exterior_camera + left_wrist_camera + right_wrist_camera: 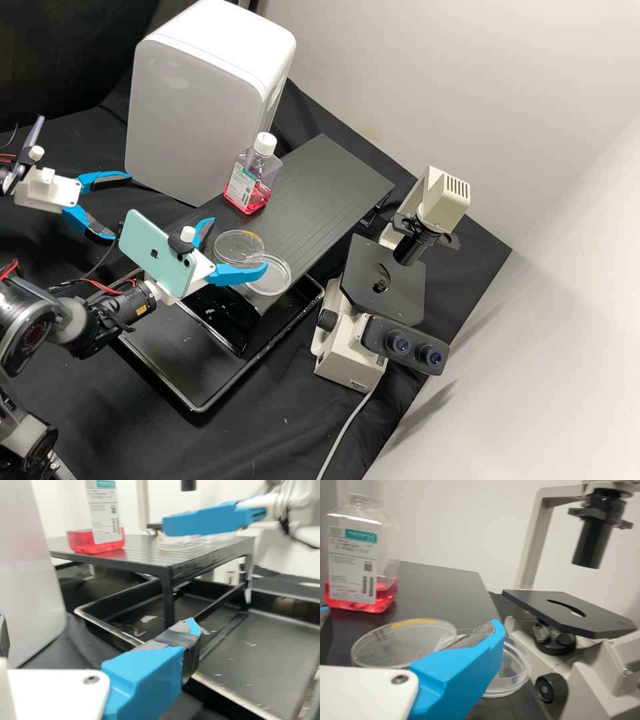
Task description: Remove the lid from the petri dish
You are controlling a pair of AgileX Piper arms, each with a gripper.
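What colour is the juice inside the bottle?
The liquid in the bottle is pinkish red, clearest in the right wrist view.

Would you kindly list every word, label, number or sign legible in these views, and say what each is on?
No text here can be read with confidence.
Culture flask label: a teal band, printed lines and a square code, all too blurred to read.
Phone, on its mint back: a small dark logo, no words.
Microscope, low on its base: a tiny dark mark, too small to read.
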